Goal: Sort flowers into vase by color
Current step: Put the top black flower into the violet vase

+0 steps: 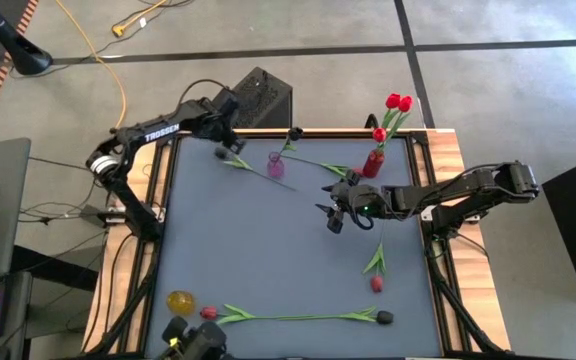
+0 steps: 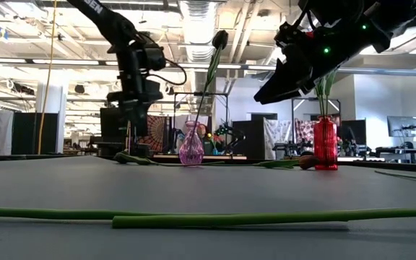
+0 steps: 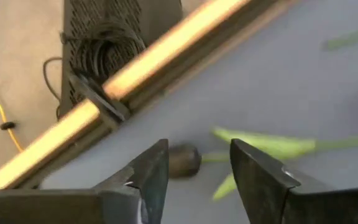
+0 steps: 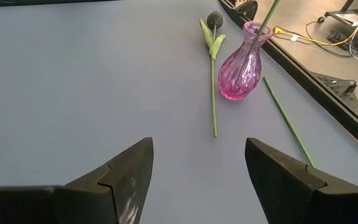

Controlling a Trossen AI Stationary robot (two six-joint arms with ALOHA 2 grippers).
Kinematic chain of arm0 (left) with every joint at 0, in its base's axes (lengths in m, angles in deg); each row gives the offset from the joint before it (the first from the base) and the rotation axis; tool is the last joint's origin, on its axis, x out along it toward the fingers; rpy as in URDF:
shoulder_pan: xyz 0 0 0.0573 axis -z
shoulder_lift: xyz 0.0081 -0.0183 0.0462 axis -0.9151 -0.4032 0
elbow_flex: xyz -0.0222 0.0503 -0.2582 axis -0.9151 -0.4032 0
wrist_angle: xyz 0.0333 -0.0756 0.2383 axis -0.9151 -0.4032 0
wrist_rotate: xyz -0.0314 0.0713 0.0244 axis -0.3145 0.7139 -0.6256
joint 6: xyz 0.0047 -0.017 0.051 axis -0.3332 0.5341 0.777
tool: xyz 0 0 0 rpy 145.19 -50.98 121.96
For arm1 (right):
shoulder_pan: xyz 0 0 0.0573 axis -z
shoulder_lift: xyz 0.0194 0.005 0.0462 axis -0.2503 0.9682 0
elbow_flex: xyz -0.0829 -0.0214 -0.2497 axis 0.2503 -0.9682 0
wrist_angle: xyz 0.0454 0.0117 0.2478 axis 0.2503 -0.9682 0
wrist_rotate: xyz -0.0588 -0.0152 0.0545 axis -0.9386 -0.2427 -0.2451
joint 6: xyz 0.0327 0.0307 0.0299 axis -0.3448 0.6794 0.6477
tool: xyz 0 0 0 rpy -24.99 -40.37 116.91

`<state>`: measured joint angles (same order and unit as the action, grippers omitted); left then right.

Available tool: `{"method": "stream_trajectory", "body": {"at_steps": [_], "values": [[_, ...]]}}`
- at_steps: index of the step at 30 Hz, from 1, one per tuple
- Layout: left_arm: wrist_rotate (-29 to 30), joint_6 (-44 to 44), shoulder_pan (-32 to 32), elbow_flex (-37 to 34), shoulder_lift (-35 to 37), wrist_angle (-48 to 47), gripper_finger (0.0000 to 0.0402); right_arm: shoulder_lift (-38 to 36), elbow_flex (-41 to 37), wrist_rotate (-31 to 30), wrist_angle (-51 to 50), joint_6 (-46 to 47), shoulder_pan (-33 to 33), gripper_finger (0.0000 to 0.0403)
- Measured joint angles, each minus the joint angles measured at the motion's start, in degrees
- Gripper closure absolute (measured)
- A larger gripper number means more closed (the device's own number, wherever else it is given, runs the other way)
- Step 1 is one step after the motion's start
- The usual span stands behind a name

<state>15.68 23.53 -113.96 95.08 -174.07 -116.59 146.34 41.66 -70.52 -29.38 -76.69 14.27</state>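
Dark tulip (image 1: pixel 222 153), high view: lies at the table's far left edge under the left gripper (image 1: pixel 230 148); stem runs toward the pink vase (image 1: pixel 276 165); right gripper (image 1: pixel 334 215) well apart.
Low view: left gripper above the stem; bud hard to make out.
Left wrist view: jaws apart, bud (image 3: pixel 184 160) between and just beyond the fingertips, not clamped.
Right wrist view: jaws wide apart, empty; tulip lies beside the vase.

A black box (image 1: pixel 265 97) and yellow cable (image 1: pixel 118 60) lie beyond the table.

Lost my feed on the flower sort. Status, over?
Left tool open, well above a dark tulip on the mat near the pink vase. Right tool open, empty, mid-table. Red vase holds red tulips. Nothing in the way.
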Motion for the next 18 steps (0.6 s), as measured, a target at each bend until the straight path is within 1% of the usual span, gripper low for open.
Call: {"method": "stream_trajectory", "body": {"at_steps": [4,9,18], "values": [[0.8,-6.3,-0.1,3.5,-2.3,-0.5,0.0209,0.0,0.0,0.0,0.0,0.0,0.0,0.0121],[-5.5,-13.4,-1.0,6.1,-5.8,-3.2,0.0186,0.0,0.0,0.0,0.0,0.4,0.0,0.0121],[-13.4,-20.2,-2.5,6.4,-9.6,-5.5,0.0184,0.0,0.0,0.0,-0.2,0.6,-0.3,0.0121]]}}
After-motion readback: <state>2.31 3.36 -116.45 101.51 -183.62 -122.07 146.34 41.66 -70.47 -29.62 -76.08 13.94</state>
